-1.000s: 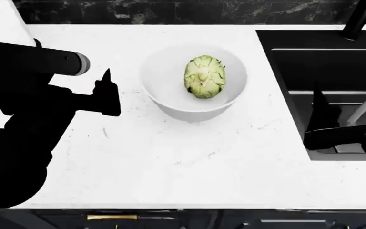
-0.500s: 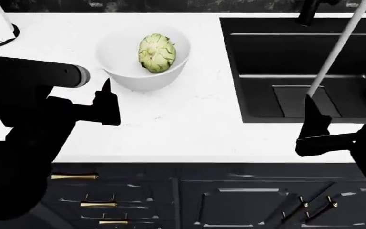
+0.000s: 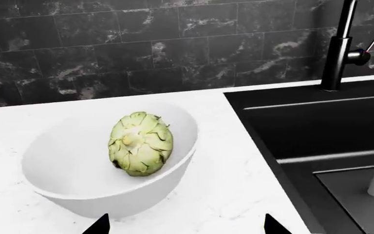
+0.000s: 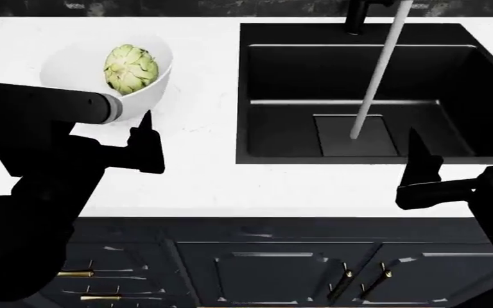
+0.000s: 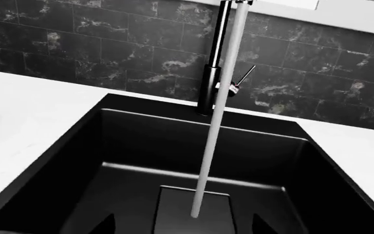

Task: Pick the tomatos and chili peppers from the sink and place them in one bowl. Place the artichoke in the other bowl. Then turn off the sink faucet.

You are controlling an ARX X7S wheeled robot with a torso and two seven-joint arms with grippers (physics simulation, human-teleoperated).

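One step of the task looks left to do: the sink (image 4: pixel 264 90) shows no tomatoes or chili peppers anywhere on its visible floor, while a pale column of water (image 4: pixel 373 77) falls from the sink faucet (image 5: pixel 214 63) onto the recessed floor panel (image 4: pixel 358 136), so I judge the tap is what remains. The artichoke (image 4: pixel 130 68) lies inside the white bowl (image 4: pixel 62 67), which stands on the white counter (image 4: pixel 203 128) to the left of the sink, well apart from its rim; that placement fits the task's demand. The brown wooden bowl is not in any view, so whether it holds the red produce cannot be told. The left gripper (image 4: pixel 144 144) hangs over the counter left of the sink, its tips (image 3: pixel 99 225) apart and empty, presumably idle after the bowl work. The right gripper (image 4: pixel 422 170) hovers at the sink's near right edge, facing the basin, jaws parted on nothing, a sensible stance for a reach toward the tap. Both wrist views show the thin lever handle (image 5: pixel 245 75) and the red and blue mark at the back of the sink; the head view cuts the tap off at its base.
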